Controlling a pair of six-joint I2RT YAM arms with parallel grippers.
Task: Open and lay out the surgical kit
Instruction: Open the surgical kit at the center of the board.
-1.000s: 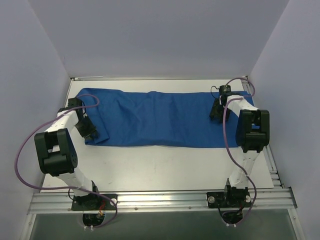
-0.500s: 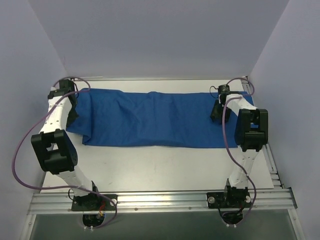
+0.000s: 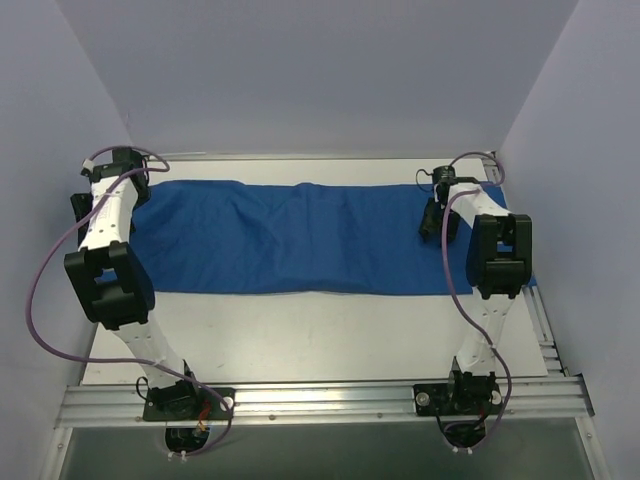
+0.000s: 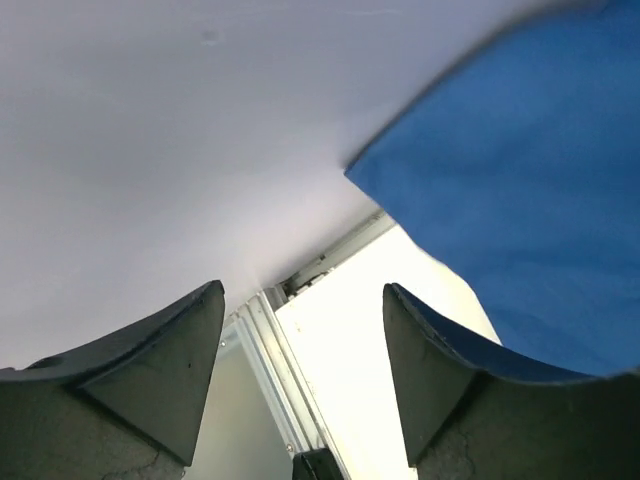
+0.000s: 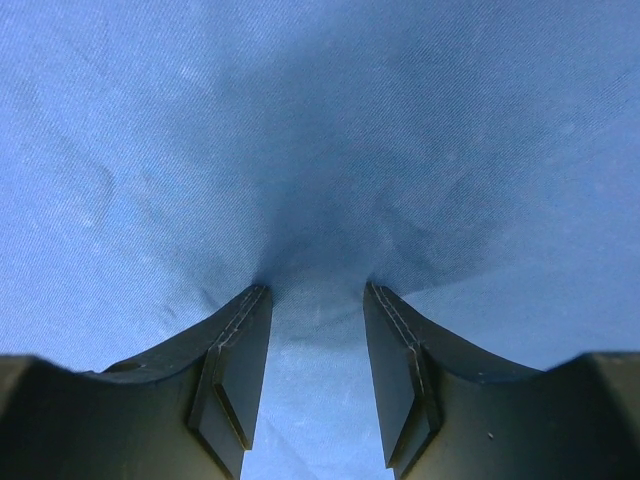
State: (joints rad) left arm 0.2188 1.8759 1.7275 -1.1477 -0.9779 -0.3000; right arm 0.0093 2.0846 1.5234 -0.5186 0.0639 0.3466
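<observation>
1. The blue cloth wrap [image 3: 300, 235] lay in a long band across the far half of the tabletop [image 3: 320, 330], its ends close to the left and right edges. Neither the steel tray nor the instruments showed anywhere; I judged them to be hidden under or inside the cloth.
2. The right gripper [image 5: 316, 290] sat near the far right corner, its fingers closed partway on a pucker of the wrap.
3. The left gripper [image 4: 302, 300] stood spread with nothing between its fingers, at the far left corner just off the cloth's end and close to the side wall [image 3: 50, 150].
4. With only one end held, a pull from the right could have dragged the whole wrap toward the right edge instead of unfolding it. Anything hidden inside might then have slid or spilled.
5. A fresh grasp on the left had to catch a flat-lying edge. The fingers could have scraped the tabletop, pinched several layers at once, or knocked the wall.
6. A purple cable [image 3: 35, 300] looped wide beside the left arm and might have snagged. An aluminium rail [image 3: 320, 400] ran along the near edge.
</observation>
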